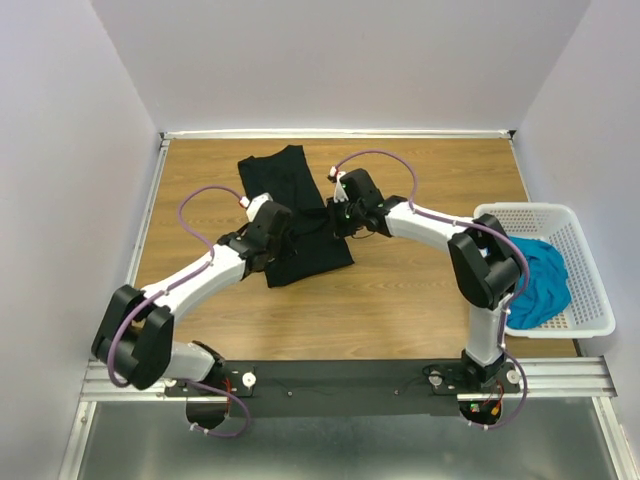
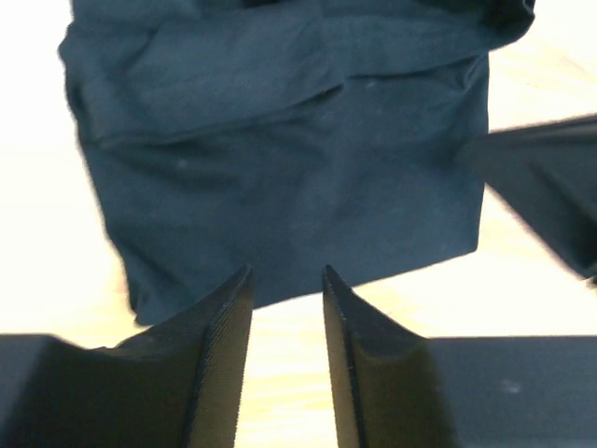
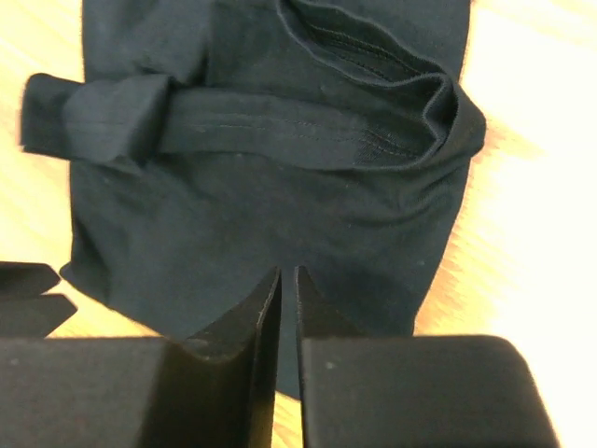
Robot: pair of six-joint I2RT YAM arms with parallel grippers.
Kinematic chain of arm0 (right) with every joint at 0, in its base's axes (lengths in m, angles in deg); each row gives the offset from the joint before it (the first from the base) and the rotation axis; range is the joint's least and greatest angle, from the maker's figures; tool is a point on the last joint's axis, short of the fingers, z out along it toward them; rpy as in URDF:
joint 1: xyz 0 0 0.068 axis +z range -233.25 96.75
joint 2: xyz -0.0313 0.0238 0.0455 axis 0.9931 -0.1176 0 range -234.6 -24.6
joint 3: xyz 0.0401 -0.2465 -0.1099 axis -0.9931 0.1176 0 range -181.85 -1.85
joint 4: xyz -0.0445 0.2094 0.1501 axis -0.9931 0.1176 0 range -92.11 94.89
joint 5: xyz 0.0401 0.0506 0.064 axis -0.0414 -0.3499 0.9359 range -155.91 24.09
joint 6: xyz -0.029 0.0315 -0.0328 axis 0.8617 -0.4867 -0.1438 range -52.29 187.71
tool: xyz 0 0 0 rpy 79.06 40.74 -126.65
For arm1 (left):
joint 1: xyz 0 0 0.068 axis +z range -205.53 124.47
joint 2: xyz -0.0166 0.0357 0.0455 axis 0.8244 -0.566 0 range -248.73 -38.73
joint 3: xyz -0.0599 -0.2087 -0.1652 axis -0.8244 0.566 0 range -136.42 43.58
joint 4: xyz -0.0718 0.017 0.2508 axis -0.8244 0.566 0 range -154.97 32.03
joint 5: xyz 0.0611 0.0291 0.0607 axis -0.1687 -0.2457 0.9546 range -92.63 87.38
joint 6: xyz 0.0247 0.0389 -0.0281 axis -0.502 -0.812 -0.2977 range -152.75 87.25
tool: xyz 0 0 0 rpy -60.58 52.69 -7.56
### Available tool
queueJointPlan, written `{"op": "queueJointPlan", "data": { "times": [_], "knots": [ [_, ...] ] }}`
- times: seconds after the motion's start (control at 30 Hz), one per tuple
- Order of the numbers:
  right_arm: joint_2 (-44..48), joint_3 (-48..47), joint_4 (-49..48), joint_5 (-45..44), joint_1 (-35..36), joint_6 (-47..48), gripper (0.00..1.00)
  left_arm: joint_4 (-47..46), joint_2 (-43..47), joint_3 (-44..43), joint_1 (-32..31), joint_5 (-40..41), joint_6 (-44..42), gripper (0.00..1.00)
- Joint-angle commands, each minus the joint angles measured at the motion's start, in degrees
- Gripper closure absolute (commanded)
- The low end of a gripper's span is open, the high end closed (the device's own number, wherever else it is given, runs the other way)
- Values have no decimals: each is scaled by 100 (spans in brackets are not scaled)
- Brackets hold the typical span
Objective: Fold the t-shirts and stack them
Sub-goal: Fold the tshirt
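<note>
The black t-shirt (image 1: 278,176) lies partly folded on the wooden table, its sleeve and collar folds bunched at the far side in both wrist views. My left gripper (image 1: 288,238) is open at the shirt's near-left edge; in the left wrist view the left gripper (image 2: 286,275) frames bare wood just short of the cloth (image 2: 280,159). My right gripper (image 1: 336,216) is at the shirt's right edge; in the right wrist view the right gripper (image 3: 287,275) is nearly closed above the cloth (image 3: 261,205), with nothing seen between the fingers. The teal-blue t-shirt (image 1: 540,280) lies crumpled in the basket.
A white lattice basket (image 1: 530,210) stands at the table's right edge. Light walls close in the table on three sides. Bare wood (image 1: 400,310) lies in front of the black shirt. The two grippers are close together over the shirt.
</note>
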Motion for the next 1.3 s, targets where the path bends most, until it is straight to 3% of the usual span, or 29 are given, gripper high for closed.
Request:
{"op": "queueJointPlan", "data": {
  "times": [0.0,0.1,0.43,0.97,1.13,1.27],
  "knots": [
    [-301,-50,-252,159,27,-31,85,-145,-570,-164,-58,18,-112,63],
    [-547,-270,-305,124,27,-40,89,-189,-895,-217,-110,53,-200,69],
    [-1092,-692,-568,107,19,-101,90,-277,-1414,-68,-312,62,-156,70],
    [-2103,-2281,-648,-877,-69,224,85,-102,-1204,55,-392,386,-147,70],
    [-1736,-2257,-639,-834,-104,250,78,74,-1160,-146,-383,641,-182,69],
    [-1034,-1529,-639,-371,-87,49,73,258,-1125,-366,-357,966,-200,69]
  ]
}}
